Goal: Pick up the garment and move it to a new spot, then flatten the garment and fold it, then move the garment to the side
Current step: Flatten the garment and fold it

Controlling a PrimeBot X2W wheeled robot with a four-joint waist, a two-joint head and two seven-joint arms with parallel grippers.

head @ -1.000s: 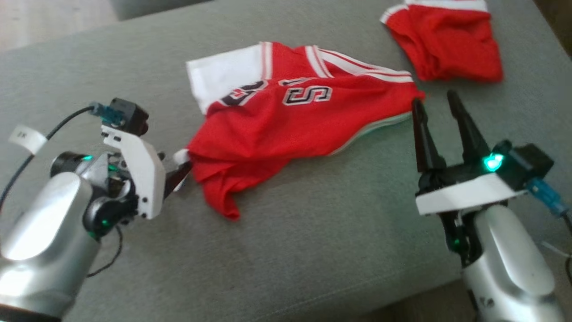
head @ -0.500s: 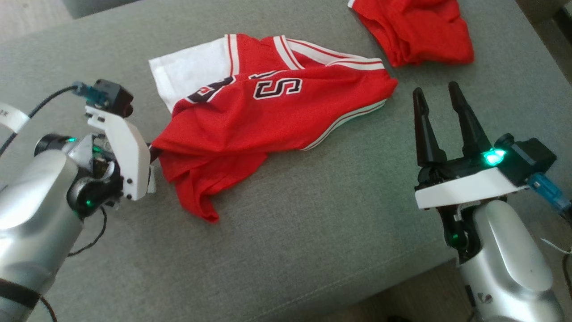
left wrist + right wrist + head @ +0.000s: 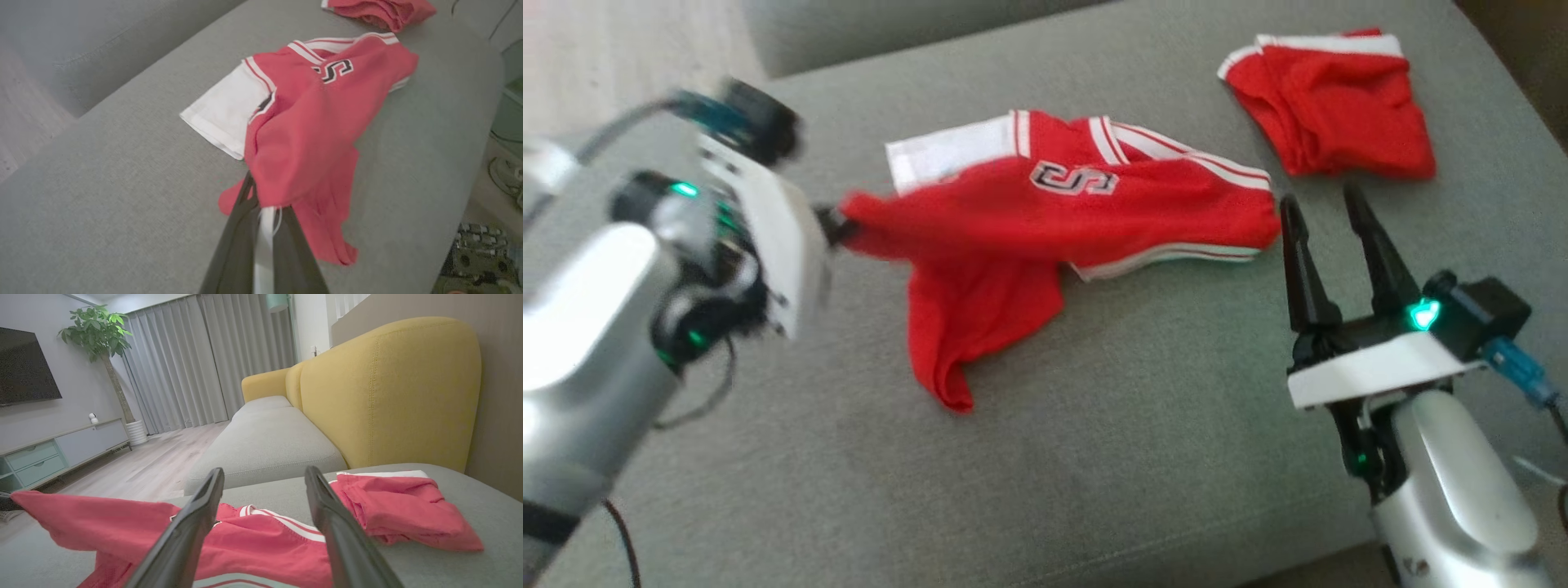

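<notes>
Left hand (image 3: 829, 227): far left and blurred in the head view, pinched tight on the garment's left edge. From its own wrist (image 3: 265, 206), red cloth bunches right at the closed tips, with a white strip between the fingers.
Garment (image 3: 1094, 220): a red jersey with white trim and a black-and-white "S", sitting mid-cushion. Its left end is up off the surface and stretched towards the left hand, one red flap hangs down to the cushion, and the right end lies flat.
White panel (image 3: 952, 151): the jersey's back left corner, flat on the cushion.
Grey cushion (image 3: 1094, 474): carries both red pieces.
Right hand (image 3: 1321, 200): low on the right, wide apart and holding nothing, with its tips just beside the jersey's right end. Whether they touch it, I cannot tell.
Folded red piece (image 3: 1331, 106): back right, apart from the jersey.
Yellow backrest (image 3: 388, 392): rises behind the cushion in the right wrist view.
</notes>
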